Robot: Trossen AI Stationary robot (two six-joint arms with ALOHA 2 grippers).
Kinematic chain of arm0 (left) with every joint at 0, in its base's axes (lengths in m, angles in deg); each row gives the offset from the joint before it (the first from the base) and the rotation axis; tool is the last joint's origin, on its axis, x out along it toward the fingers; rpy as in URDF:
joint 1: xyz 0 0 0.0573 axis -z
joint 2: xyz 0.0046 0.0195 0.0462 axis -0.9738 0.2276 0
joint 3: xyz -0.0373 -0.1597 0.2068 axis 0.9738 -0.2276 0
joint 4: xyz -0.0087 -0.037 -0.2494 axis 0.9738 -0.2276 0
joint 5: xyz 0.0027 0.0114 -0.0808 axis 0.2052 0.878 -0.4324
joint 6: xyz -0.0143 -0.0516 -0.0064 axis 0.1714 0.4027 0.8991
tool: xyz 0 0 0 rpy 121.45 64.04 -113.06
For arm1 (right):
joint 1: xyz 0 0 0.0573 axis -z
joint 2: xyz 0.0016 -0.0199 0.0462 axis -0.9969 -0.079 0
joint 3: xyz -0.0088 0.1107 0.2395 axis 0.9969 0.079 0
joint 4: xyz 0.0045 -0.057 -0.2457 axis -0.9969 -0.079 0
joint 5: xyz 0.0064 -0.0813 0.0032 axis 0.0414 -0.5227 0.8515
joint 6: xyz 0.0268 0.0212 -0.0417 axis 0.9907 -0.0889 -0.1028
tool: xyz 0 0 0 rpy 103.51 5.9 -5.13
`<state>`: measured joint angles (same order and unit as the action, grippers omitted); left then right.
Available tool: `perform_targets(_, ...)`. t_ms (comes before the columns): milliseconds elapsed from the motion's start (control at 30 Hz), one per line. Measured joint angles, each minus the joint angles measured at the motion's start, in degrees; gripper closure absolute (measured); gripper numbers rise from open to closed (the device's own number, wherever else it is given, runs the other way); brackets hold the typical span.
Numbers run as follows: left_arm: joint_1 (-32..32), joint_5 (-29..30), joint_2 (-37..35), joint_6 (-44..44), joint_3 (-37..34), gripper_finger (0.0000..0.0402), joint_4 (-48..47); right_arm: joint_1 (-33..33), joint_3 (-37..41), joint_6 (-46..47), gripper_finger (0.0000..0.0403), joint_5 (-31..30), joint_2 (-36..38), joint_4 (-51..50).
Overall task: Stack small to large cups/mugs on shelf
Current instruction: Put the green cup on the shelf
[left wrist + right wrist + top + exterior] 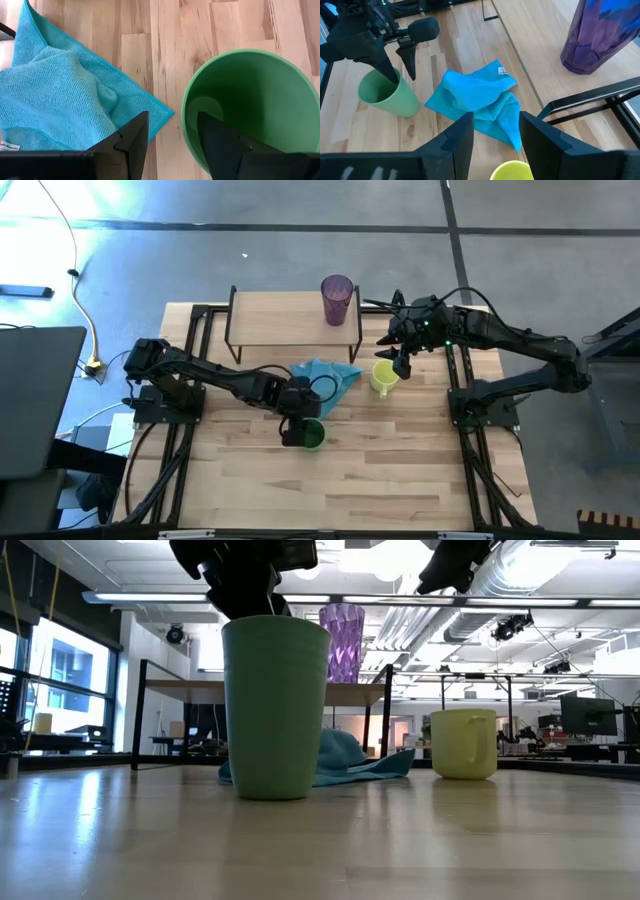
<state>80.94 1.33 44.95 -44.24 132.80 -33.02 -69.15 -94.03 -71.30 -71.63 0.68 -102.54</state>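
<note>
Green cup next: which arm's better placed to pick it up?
Left. The left gripper already straddles the green cup rim, one finger inside, one outside, open. The right gripper hangs over the yellow mug, beyond the blue cloth.

Lighting: bright, even, from overhead; ceiling strip lights (300, 598) show in the low view. Daylight enters through a window (60, 675) at the room's left.
Glare: pale blue-white sheen on the floor (110, 240) in the high view; soft reflections on the table (320, 840) in the low view.
Shadows: faint and short under the green cup (276, 708) and yellow mug (464, 743).
Focus: near tabletop in the low view is soft; dark fingers (132, 142) blur in the left wrist view.
</note>
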Motion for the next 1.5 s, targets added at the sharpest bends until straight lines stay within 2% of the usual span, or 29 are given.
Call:
perform_targets(200,0.02,-0.01,0.00,0.01,0.00,0.0265,0.00,0.00,0.00,0.02,0.0253,0.05,0.00,0.02)
perform_targets(633,0.02,-0.88,0.02,0.11,0.00,0.0393,0.04,0.00,0.00,-0.01,0.0253,0.05,0.00,0.00)
perform_targets(1300,0.02,0.00,0.00,1.06,0.04,0.0397,-1.17,0.02,0.00,-0.05,0.0253,0.05,0.00,-0.05)
perform_targets(1500,0.02,0.26,-0.87,1.09,1.63,0.0399,-5.89,0.00,0.00,-0.05,0.0253,0.04,0.02,-0.22)
